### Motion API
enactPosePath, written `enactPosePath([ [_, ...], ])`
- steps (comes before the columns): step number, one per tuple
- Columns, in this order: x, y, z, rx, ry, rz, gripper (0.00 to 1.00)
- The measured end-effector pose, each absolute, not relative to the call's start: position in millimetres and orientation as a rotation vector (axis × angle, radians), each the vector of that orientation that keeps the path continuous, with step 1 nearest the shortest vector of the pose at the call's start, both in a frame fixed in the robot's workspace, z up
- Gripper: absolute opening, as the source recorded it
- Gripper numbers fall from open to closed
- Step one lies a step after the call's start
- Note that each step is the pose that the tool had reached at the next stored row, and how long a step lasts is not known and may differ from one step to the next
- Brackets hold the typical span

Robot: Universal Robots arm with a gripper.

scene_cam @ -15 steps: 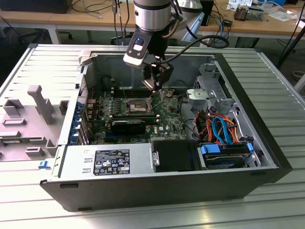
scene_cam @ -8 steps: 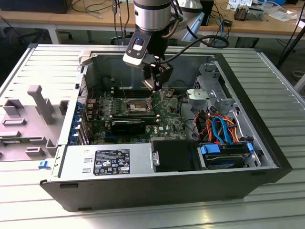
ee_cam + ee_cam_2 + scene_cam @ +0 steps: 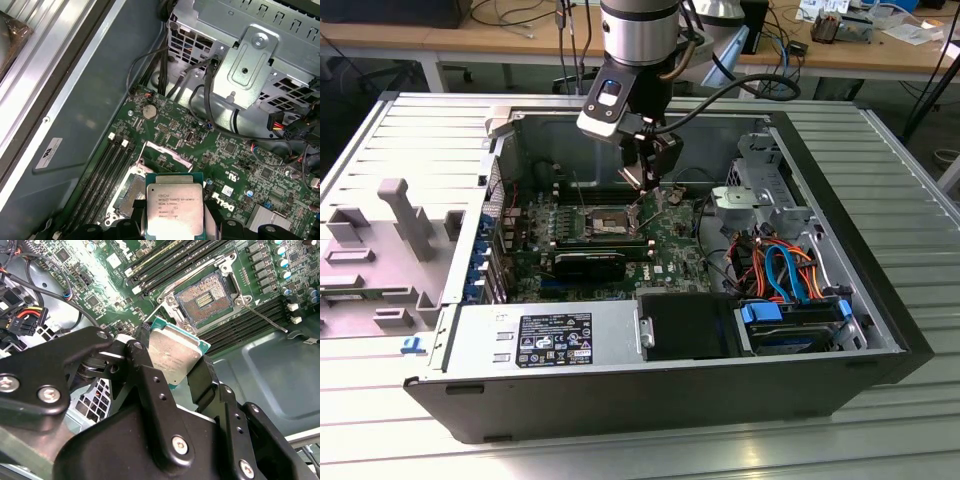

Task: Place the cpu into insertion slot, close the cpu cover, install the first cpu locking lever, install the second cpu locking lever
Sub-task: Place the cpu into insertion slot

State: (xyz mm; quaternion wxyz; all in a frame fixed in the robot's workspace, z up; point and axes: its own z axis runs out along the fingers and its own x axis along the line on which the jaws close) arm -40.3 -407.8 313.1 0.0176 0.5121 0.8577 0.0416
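Note:
The cpu (image 3: 172, 354) is a flat square chip with a silver top on a green edge, and my gripper (image 3: 172, 361) is shut on it with a black finger (image 3: 200, 377) on either side. In the first wrist view the cpu (image 3: 175, 209) hangs just above and beside the insertion slot (image 3: 129, 192). The insertion slot (image 3: 207, 299) lies uncovered, its contact field bare inside a silver rim. The cpu cover (image 3: 167, 153) stands raised at the slot's right side. A thin locking lever (image 3: 265, 319) sticks out loose. In the exterior view my gripper (image 3: 648, 195) hovers over the slot (image 3: 605, 222) inside the open computer case.
Long memory slots (image 3: 170, 265) flank the socket. A black expansion card (image 3: 590, 265) lies close by, with the power supply (image 3: 545, 340) at the case's front. Orange and blue cables (image 3: 780, 265) and a drive cage (image 3: 760, 195) fill the exterior view's right. A grey plastic part (image 3: 400, 230) lies outside.

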Motion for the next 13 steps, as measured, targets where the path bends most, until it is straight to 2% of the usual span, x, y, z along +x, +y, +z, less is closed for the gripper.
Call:
enactPosePath([
  [13, -40.3, -407.8, 313.1, 1.619, 2.647, 0.129, 0.55],
])
